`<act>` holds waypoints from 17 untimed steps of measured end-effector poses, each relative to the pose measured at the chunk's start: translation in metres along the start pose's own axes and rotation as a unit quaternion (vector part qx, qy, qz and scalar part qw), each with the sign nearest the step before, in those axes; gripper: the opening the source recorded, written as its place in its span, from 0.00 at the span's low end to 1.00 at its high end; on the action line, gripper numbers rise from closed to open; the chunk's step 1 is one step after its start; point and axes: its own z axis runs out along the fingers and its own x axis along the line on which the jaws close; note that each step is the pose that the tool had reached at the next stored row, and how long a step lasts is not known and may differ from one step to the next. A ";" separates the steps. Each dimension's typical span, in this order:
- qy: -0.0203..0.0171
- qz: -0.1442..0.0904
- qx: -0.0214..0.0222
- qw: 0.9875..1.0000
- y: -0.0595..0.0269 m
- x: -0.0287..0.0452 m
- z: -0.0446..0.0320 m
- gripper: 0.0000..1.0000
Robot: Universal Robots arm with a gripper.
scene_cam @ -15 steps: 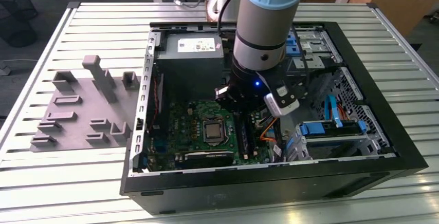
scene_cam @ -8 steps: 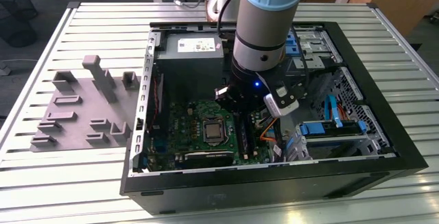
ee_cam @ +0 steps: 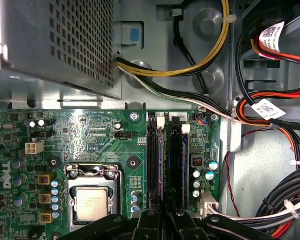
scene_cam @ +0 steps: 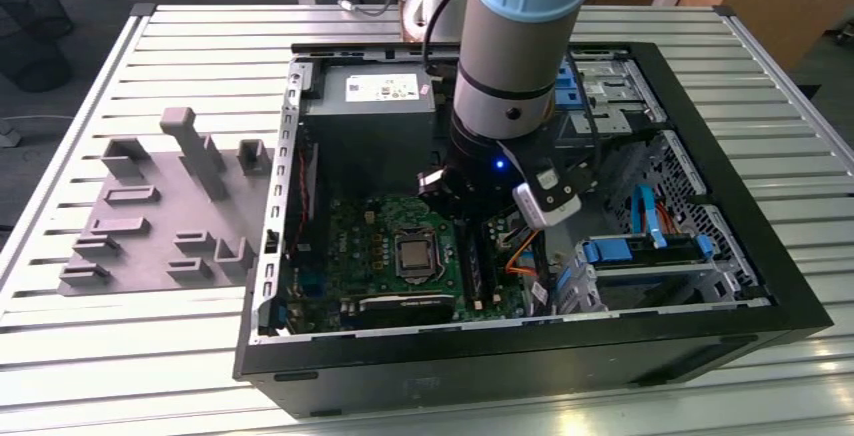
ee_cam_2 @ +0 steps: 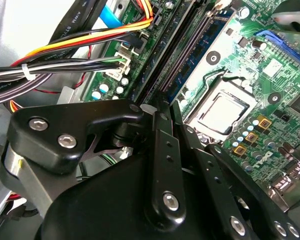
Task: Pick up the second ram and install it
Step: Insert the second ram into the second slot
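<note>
The second ram (ee_cam: pixel 177 165) stands on edge in a motherboard slot inside the open computer case (scene_cam: pixel 534 361). The gripper (ee_cam: pixel 165 217) has its fingers pressed together on it. In the exterior view, the processor socket (scene_cam: pixel 416 253) is at nine o'clock.

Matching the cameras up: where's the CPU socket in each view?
Exterior view: CPU socket sits mid-motherboard, to the exterior view's left of the black memory slots.
Second wrist view: socket lies beside the slots, on the side away from the cable bundle.
First wrist view: socket lies beside the slots.
Shared landmark: the memory slots.
</note>
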 end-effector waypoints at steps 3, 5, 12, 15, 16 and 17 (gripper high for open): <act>0.000 0.000 0.000 1.000 0.0000 0.0000 0.0008 0.14; 0.000 0.000 0.000 1.000 0.0001 0.0000 0.0015 0.14; 0.000 0.000 0.000 1.000 0.0001 0.0000 0.0029 0.14; 0.000 0.000 0.000 1.000 0.0001 0.0000 0.0030 0.14; 0.000 0.000 0.000 1.000 0.0001 0.0000 0.0030 0.14; 0.000 0.000 0.000 1.000 0.0002 -0.0001 0.0030 0.14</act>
